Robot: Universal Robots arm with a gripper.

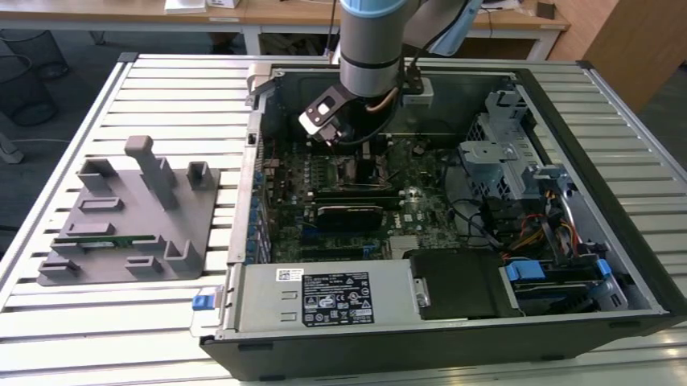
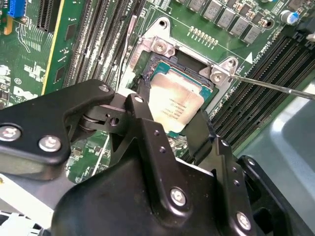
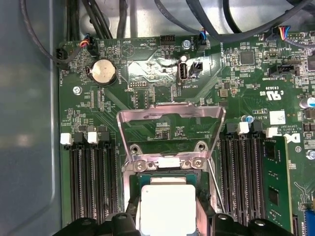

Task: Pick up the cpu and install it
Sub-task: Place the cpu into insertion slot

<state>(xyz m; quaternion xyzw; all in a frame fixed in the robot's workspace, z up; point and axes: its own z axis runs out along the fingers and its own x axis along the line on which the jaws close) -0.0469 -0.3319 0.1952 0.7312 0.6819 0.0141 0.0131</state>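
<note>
The cpu (image 2: 175, 104), a flat square chip with a silver top, lies level over the open socket (image 2: 162, 49) of the motherboard (image 1: 365, 193) inside the computer case. My gripper (image 2: 170, 117) reaches down into the case and its two black fingers (image 2: 139, 105) press the chip's opposite edges, shut on it. In the first wrist view the cpu (image 3: 165, 206) sits between the fingers (image 3: 129, 219), just below the socket's raised metal load plate (image 3: 170, 118). In the exterior view the gripper (image 1: 346, 138) hangs over the board's upper middle. Whether the chip rests fully in the socket cannot be told.
The thin socket lever (image 2: 275, 86) sticks out beside the socket. Memory slots (image 3: 91, 182) flank it on both sides. A grey plastic tray (image 1: 129, 217) with upright blocks and a green memory stick (image 1: 102, 239) stands at the exterior view's left. Case walls (image 1: 601, 185), drive cage and cables surround the board.
</note>
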